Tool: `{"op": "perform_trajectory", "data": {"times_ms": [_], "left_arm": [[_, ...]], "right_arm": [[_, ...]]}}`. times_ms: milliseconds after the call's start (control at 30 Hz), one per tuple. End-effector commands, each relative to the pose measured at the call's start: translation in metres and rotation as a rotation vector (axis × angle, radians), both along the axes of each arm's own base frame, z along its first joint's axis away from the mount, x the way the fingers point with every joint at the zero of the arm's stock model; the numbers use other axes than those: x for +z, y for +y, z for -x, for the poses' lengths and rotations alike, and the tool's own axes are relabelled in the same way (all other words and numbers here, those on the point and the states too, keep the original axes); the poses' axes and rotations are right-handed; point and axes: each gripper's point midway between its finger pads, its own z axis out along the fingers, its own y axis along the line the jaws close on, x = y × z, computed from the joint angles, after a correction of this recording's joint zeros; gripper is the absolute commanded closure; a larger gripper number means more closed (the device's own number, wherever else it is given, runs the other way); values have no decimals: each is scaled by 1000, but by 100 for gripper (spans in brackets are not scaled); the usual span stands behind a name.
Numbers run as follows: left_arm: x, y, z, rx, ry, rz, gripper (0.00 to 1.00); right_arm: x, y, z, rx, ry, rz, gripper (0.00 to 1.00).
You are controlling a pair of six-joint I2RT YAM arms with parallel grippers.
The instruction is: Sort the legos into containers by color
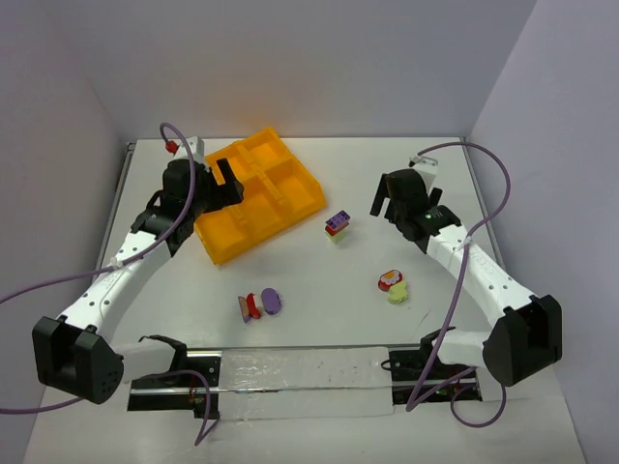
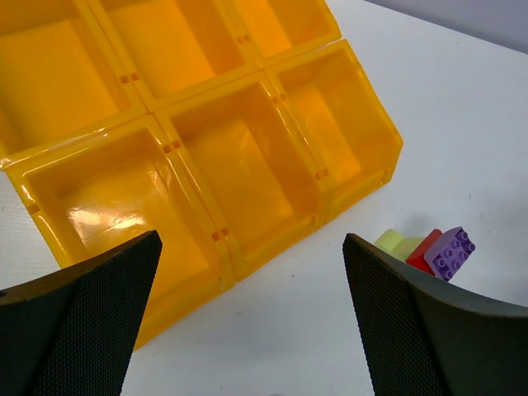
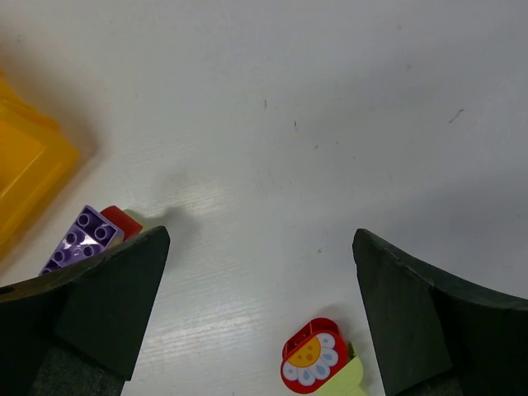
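Note:
The orange-yellow tray (image 1: 221, 247) with six cells lies at the back left, and all its cells look empty (image 2: 363, 177). A purple, red and yellow-green lego cluster (image 1: 338, 225) lies right of the tray and shows in both wrist views (image 2: 437, 252) (image 3: 82, 235). A red flower-print lego on a yellow-green one (image 1: 393, 285) (image 3: 312, 363) lies mid-right. A red and purple cluster (image 1: 259, 304) lies at front centre. My left gripper (image 1: 215, 193) (image 2: 252, 330) is open and empty above the tray's near-left edge. My right gripper (image 1: 387, 201) (image 3: 260, 322) is open and empty, above the table behind the flower-print lego.
White walls close in the table at the back and sides. A clear strip and the arm bases (image 1: 290, 372) run along the near edge. Purple cables (image 1: 464, 164) loop off both arms. A corner of the tray (image 3: 33, 165) shows at the left of the right wrist view.

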Motion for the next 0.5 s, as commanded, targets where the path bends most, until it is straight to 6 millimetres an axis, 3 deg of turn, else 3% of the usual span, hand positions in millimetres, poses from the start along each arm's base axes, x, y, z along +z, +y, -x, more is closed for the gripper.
{"op": "perform_trajectory", "data": {"times_ms": [0,200,300,367,467], "left_arm": [[21,-11,-8,-21,-54,13,1],[31,-36,-14,-93,-73,-31,1],[35,-55,-17,-147,-90,-77,1],[39,-91,-13,-256,-111,-120,3],[37,-130,-14,-357,-96,-185,3]], "right_arm": [[25,4,-6,-4,-87,-18,0],[27,17,-2,87,-106,-55,0],[25,15,-1,71,-96,-51,0],[20,11,-1,50,-70,-33,0],[15,6,2,19,-51,-18,0]]}}
